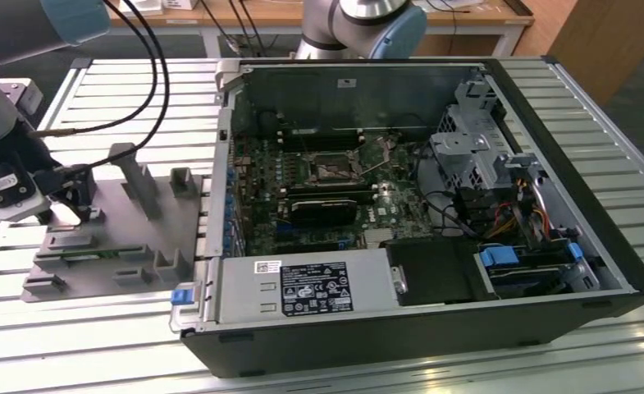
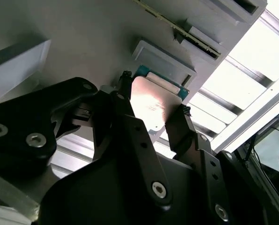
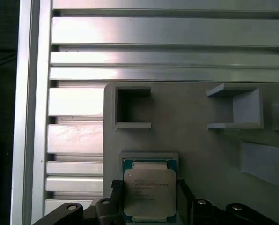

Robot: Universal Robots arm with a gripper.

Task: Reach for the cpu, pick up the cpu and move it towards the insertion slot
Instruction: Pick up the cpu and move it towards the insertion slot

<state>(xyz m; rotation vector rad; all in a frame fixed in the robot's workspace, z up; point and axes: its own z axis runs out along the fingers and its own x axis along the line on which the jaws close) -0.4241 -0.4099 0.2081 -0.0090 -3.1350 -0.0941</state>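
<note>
The cpu (image 3: 150, 192), a square chip with a silvery lid and green rim, lies at a shallow framed recess of the grey plastic tray (image 3: 191, 136). In both wrist views my gripper (image 3: 149, 187) straddles it, black fingertips (image 2: 181, 112) pressed against two opposite edges of the cpu (image 2: 153, 101). I cannot tell whether the chip has left the recess. In the exterior view my gripper (image 1: 68, 209) is low over the tray (image 1: 114, 246) at the exterior view's left. The insertion slot (image 1: 331, 167), black with a metal frame, sits mid-motherboard inside the open computer case (image 1: 409, 205).
Upright posts (image 1: 135, 180) and blocks rise from the tray close to my gripper. The case's metal wall (image 1: 226, 164) stands between tray and motherboard. A drive cage (image 1: 469, 156) and cables (image 1: 513, 217) fill the case's right side. A second robot arm (image 1: 360, 25) stands behind the case.
</note>
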